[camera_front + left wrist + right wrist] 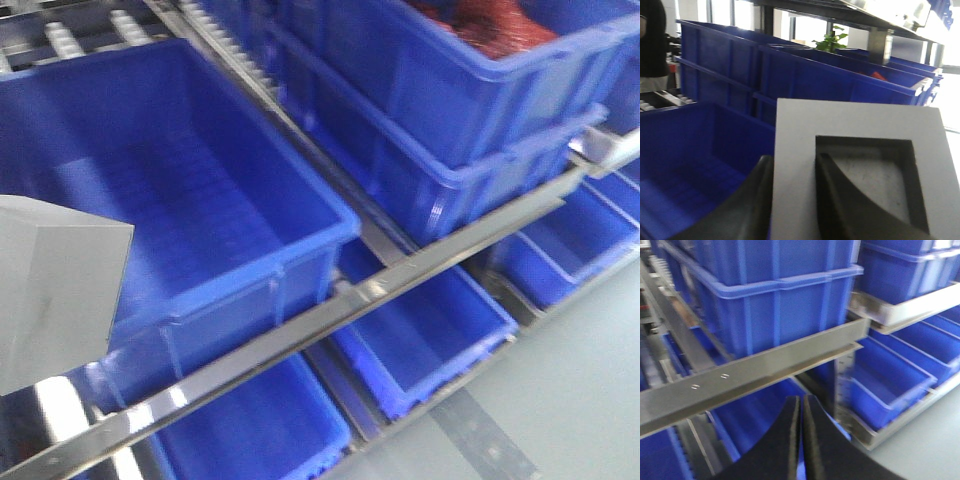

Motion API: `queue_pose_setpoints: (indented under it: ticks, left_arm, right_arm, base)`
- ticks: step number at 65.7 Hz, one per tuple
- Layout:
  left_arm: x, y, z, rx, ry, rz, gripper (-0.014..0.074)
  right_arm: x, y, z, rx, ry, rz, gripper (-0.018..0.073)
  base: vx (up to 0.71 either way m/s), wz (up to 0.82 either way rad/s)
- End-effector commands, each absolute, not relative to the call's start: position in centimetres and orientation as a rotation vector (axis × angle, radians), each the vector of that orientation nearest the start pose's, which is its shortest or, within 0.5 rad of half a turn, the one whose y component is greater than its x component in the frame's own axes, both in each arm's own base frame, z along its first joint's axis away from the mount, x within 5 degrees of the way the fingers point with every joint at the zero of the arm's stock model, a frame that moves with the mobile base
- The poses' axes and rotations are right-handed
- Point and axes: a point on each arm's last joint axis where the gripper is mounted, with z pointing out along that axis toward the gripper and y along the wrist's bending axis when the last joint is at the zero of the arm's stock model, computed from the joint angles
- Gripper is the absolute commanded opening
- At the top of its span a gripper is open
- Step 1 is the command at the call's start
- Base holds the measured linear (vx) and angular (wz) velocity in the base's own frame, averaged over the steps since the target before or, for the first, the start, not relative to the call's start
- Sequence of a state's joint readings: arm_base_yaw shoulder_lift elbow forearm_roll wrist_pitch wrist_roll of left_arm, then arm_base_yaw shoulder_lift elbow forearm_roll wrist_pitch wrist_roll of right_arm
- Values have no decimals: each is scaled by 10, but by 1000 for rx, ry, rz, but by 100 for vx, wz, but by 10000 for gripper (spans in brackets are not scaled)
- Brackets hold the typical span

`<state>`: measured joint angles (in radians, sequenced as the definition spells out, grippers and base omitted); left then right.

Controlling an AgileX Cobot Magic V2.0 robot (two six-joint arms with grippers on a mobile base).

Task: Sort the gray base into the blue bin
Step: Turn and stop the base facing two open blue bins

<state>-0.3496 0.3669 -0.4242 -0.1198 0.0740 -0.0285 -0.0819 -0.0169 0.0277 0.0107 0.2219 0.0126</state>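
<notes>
The gray base (860, 125) fills the left wrist view, its square recess facing the camera. My left gripper (794, 159) is shut on it, one dark finger outside the left wall and the other inside the recess. In the front view the gray base (55, 290) hangs at the left edge, over the near left corner of the blue bin (300, 195). This bin's grid floor (680, 180) lies below and right of the block. My right gripper (800, 399) is shut with nothing between its fingers, in front of a shelf rail (765, 365).
A slanted metal rail (400, 280) crosses in front of the rack. More blue crates sit behind and below; one at the top (490, 25) holds red parts. Roller tracks (60, 35) run at the top left. A person (652, 45) stands at the far left.
</notes>
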Motion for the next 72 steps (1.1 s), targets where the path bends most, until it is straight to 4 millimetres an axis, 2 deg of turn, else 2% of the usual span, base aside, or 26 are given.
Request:
queue_pose_setpoints:
  ticks: [1, 40, 72]
  left_arm:
    - [78, -29, 344, 119, 1375, -441, -6]
    - [78, -29, 344, 119, 1375, -441, -6]
    - [78, -29, 344, 119, 1375, -441, -6]
  right_arm:
    - [56, -5, 191, 79, 1640, -64, -5]
    - [56, -5, 191, 79, 1640, -64, -5]
    - [56, -5, 191, 79, 1640, -64, -5]
  base:
    - [18, 69]
    - [15, 58]
    - [7, 28]
